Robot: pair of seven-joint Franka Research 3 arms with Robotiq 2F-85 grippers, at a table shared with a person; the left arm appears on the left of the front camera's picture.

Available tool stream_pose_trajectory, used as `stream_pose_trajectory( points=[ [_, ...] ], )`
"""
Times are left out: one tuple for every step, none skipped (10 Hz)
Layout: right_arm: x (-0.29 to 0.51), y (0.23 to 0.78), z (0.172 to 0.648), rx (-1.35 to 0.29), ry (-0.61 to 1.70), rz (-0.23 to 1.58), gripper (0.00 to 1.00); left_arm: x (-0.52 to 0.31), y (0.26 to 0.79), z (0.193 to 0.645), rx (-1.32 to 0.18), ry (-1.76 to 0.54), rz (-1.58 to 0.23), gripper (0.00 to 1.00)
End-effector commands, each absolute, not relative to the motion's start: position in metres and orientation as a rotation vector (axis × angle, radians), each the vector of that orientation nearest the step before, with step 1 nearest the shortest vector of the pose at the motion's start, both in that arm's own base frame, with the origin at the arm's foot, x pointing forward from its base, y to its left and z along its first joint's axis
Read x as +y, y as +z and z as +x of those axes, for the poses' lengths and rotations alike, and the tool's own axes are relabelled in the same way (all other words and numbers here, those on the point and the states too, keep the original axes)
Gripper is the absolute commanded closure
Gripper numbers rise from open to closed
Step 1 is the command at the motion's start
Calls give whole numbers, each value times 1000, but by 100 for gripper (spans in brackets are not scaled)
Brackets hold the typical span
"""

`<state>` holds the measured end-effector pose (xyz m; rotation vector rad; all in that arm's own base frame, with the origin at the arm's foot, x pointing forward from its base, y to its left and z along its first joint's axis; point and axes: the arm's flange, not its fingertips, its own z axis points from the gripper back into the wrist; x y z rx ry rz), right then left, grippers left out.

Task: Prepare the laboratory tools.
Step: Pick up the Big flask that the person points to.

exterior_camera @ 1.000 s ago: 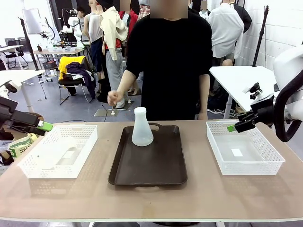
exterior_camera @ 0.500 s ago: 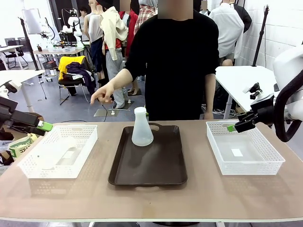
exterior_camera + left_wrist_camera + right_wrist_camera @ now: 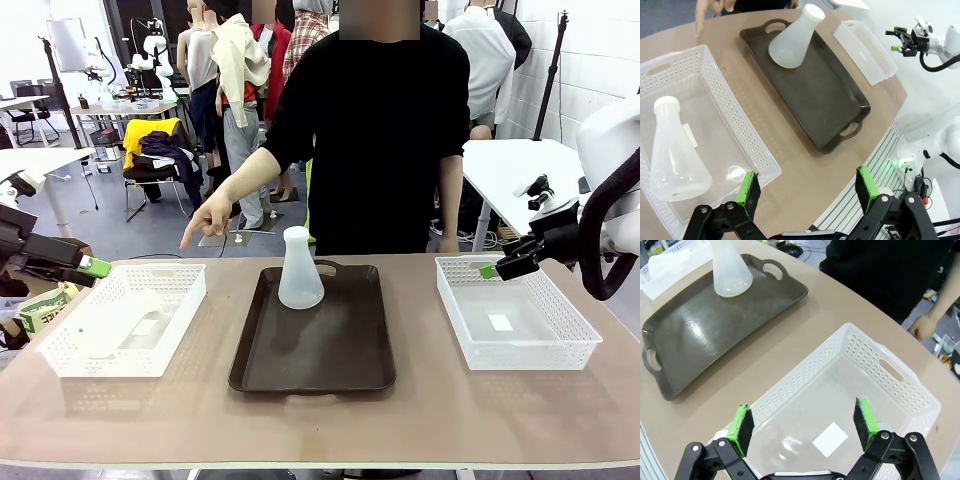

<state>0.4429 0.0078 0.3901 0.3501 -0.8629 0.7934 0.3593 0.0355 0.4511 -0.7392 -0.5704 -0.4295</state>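
While the person's hand points at the white basket at frame left, no flask is held yet: left jaws and right jaws are wide open. One cloudy flask stands on the middle tray. Another flask lies in that basket and is likely next to grab by its neck.

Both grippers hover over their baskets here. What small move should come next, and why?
Probably lower the open left gripper toward the flask lying in the left basket. The person's hand points at that basket, the gripper hovers open above it, and the other flask already stands on the tray.
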Motion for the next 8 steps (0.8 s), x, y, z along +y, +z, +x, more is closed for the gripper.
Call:
stream_pose_trajectory(
  points=[
    [7,390,443,-856,800,346,0,36,448,360,-596,-439,-757,0],
    [7,390,443,-856,800,346,0,36,448,360,-596,-439,-757,0],
    [7,390,443,-856,800,346,0,36,448,360,-596,-439,-757,0],
    [7,390,443,-856,800,346,0,36,448,360,-596,-439,-757,0],
    [7,390,443,-856,800,346,0,36,451,359,-570,-430,-740,0],
    [7,390,443,-856,800,346,0,31,461,365,-584,-428,-657,0],
    [7,390,443,-856,800,346,0,27,472,379,-581,-407,-562,0],
    [7,390,443,-856,800,346,0,23,481,404,-527,-379,-448,0]
  ],
)
